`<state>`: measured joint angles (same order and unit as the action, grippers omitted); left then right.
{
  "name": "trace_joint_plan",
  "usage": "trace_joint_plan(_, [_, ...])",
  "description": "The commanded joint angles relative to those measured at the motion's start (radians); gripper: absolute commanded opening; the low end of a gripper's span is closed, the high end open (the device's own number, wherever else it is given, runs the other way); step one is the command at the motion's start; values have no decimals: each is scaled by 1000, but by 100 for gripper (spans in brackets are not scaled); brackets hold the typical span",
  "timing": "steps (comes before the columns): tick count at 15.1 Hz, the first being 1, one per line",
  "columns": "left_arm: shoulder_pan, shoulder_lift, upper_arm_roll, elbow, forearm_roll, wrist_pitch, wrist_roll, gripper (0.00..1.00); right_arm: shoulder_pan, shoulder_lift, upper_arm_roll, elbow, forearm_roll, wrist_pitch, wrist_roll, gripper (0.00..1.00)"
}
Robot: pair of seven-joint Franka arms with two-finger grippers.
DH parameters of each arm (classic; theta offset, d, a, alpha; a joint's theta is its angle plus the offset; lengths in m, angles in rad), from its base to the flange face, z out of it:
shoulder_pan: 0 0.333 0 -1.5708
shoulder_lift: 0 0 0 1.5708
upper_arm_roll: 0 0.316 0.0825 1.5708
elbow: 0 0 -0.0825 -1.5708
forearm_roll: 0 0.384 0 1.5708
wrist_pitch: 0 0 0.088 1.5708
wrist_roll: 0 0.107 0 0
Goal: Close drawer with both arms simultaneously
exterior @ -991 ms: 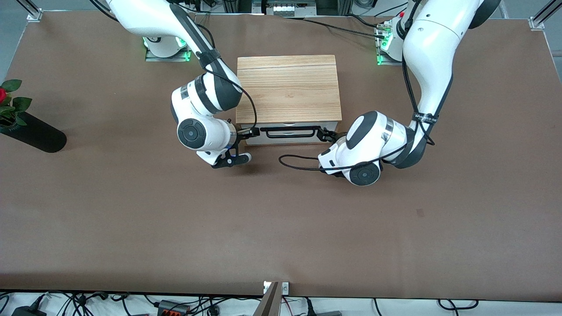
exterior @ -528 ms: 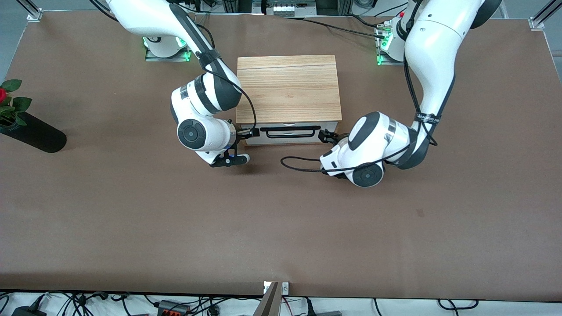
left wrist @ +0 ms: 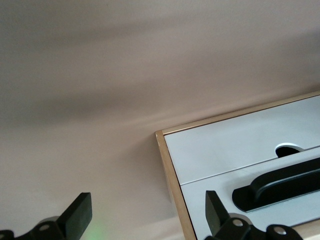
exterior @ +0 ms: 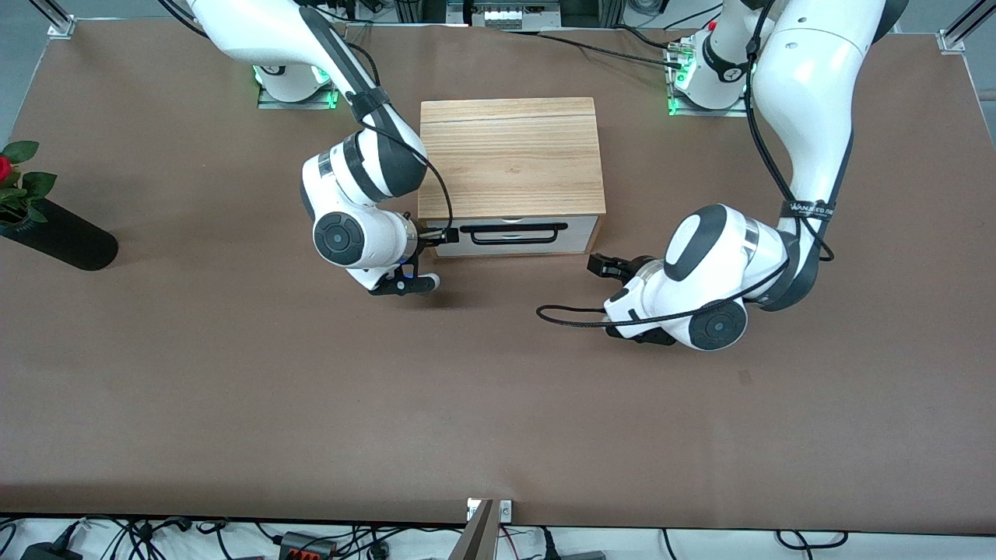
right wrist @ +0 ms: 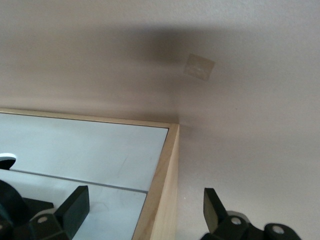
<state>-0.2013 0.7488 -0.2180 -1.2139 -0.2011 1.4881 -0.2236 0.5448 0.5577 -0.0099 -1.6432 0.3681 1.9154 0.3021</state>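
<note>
Front view shows the small light-wood box cabinet (exterior: pixel 512 155) standing on the brown table (exterior: pixel 233 389) between the two bases, its wide white-fronted drawer (exterior: pixel 517 237) facing the front camera and looking pushed in flush. The long black bar handle (exterior: pixel 513 232) runs across that front.

The right gripper (exterior: pixel 440 236) sits at the corner of the drawer front toward the right arm's end, fingers spread with nothing between them; its wrist view looks along the white panel and the wooden edge. The left gripper (exterior: pixel 603 266) is off the cabinet, over bare table near the corner toward the left arm's end, its fingers (left wrist: pixel 77 217) likewise spread and empty.

I'd judge the drawer light and stiff, sliding easily; flat pushes on the panel either side of the handle would serve better than gripping.

Room is generous: open table all round, with only a black vase holding a red flower (exterior: pixel 54 229) well apart.
</note>
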Motion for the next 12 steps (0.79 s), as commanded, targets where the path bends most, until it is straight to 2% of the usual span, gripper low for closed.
trace_joint_plan(1, [11,-29,-3,5,-12,-22,7,100,3,-68,-15,-81,-6,-58,-8,100])
trace_joint_plan(5, [17,-54,-3,5,-8,-22,6,100,-2,-94,-18,-57,-29,-58,11,100])
trace_joint_plan(8, [34,-81,2,5,0,-22,6,100,-3,-116,-42,15,-177,-59,6,100])
trace_joint_plan(10, [48,-92,0,5,5,-25,6,100,-6,-153,-85,45,-196,-68,5,100])
trace_joint_plan(12, [49,-123,11,4,11,-25,6,100,-3,-194,-165,65,-196,-148,5,100])
